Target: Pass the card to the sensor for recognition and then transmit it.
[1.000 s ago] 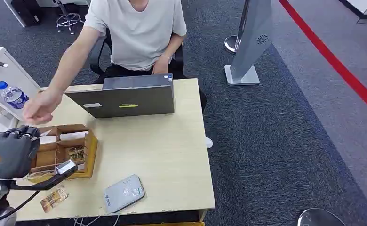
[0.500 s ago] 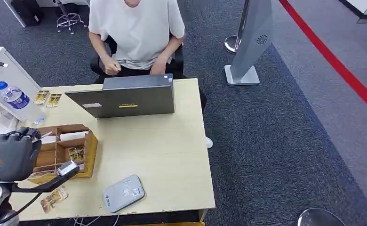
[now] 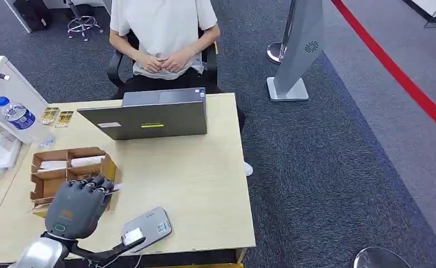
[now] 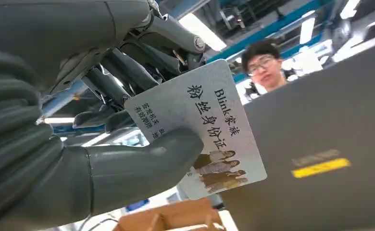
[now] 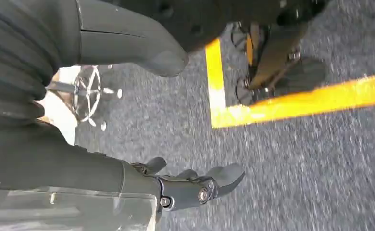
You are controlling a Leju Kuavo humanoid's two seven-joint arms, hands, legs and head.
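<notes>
While the left hand (image 3: 77, 205) pinches the card (image 4: 202, 127) between thumb and fingers (image 4: 128, 79), it hangs just beside the grey sensor (image 3: 147, 228) on the bench (image 3: 193, 178). I think scanning comes next: lower the card flat onto it.

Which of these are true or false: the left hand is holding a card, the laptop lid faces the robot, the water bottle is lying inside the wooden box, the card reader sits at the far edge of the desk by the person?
1. The left hand holds a card. True: the thumb presses it against the fingers.
2. The laptop has its lid toward the robot. True.
3. The water bottle lies inside the wooden box. False: it stands outside the box, farther from the robot, at the desk's left.
4. The card reader sits at the far edge by the person. False: it lies near the desk's near edge, beside the left hand.
</notes>
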